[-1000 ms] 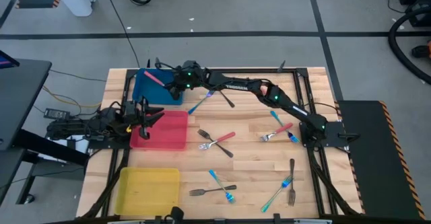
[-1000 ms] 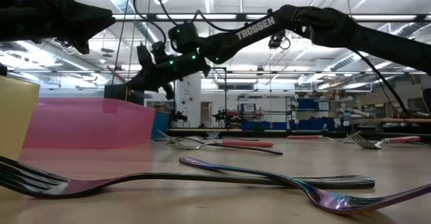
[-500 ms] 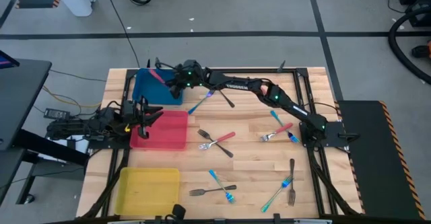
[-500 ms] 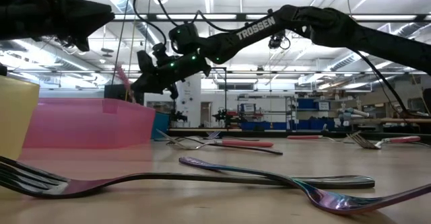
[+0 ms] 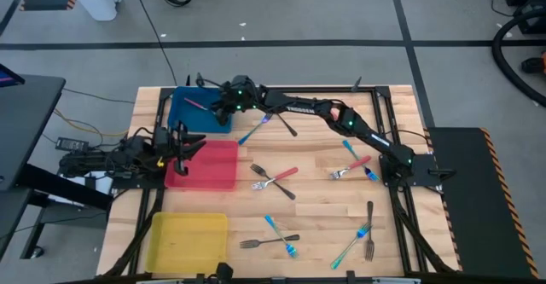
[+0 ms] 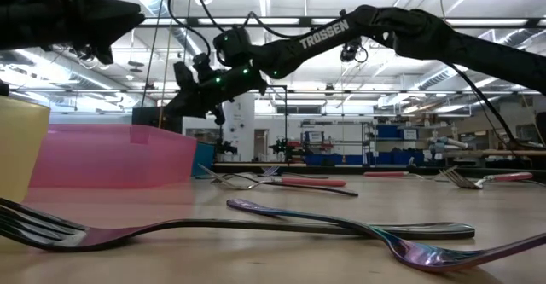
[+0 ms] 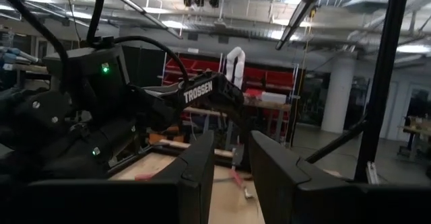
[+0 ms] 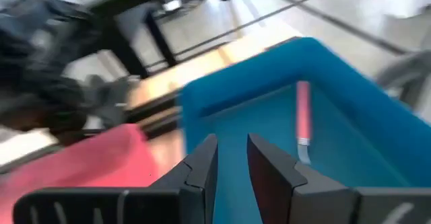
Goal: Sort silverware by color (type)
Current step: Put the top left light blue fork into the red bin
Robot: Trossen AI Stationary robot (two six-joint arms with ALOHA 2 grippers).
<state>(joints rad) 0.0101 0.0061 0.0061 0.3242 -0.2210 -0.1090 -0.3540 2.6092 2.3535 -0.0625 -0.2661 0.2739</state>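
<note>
The right gripper (image 8: 232, 158), jaws parted and empty, hangs over the blue bin (image 5: 182, 114) at eleven o'clock, where a red-handled fork (image 8: 302, 121) lies. The left gripper (image 5: 189, 144), parted, waits over the pink bin (image 5: 223, 173). The remaining forks (image 5: 274, 178) appear light, stiff and slippery; mid-handle grasps are judged best.

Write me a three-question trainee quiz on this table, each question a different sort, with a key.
1. True or false: a red-handled fork lies in the blue bin.
2. Which hand hovers over the blue bin?
A. right hand
B. left hand
3. Fill in: the bin between the blue bin and the yellow bin is ____.

Key:
1. True.
2. A; its fingers are parted with nothing between them, while the left hand waits over the red bin.
3. Red.
</note>
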